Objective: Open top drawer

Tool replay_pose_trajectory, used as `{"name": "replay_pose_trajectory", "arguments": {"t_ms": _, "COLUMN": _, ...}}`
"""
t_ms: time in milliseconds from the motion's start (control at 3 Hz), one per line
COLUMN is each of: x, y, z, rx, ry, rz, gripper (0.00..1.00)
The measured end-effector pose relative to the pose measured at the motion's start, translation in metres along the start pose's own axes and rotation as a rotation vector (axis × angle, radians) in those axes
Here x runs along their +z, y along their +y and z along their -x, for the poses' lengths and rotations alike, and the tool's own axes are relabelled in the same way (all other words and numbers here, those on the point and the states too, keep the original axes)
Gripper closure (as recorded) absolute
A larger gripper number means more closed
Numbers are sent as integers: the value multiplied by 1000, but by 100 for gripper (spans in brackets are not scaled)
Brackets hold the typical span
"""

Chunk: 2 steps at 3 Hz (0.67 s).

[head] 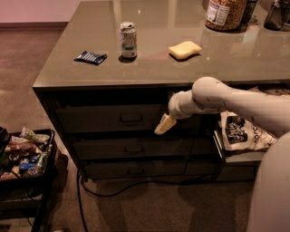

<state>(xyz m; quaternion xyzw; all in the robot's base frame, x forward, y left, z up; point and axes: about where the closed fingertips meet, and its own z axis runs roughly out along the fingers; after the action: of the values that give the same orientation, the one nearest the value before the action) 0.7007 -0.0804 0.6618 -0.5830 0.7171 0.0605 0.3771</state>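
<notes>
The top drawer (99,118) is the wide dark front just under the countertop, with a small pull handle (131,118) at its middle. Its front sits flush with the cabinet face, shut. My gripper (164,124) points down and to the left in front of this drawer. It is a short way to the right of the handle and slightly lower, and it does not touch the handle. My pale arm (235,104) reaches in from the right.
Two shorter drawers (131,148) lie below. A narrow drawer (235,158) at the right stands pulled out with snack bags (244,131). On the counter are a can (128,40), a sponge (184,50), a blue packet (90,57) and a jar (225,13). A black cart (31,181) stands at the left, and a cable (136,192) lies on the floor.
</notes>
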Motion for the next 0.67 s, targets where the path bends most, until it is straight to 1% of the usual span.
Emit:
{"name": "replay_pose_trajectory", "arguments": {"t_ms": 333, "x": 11, "y": 0, "z": -8, "rx": -1, "ry": 81, "rz": 1, "gripper": 0}}
{"name": "replay_pose_trajectory", "arguments": {"t_ms": 667, "x": 11, "y": 0, "z": -8, "rx": -1, "ry": 81, "rz": 2, "gripper": 0}}
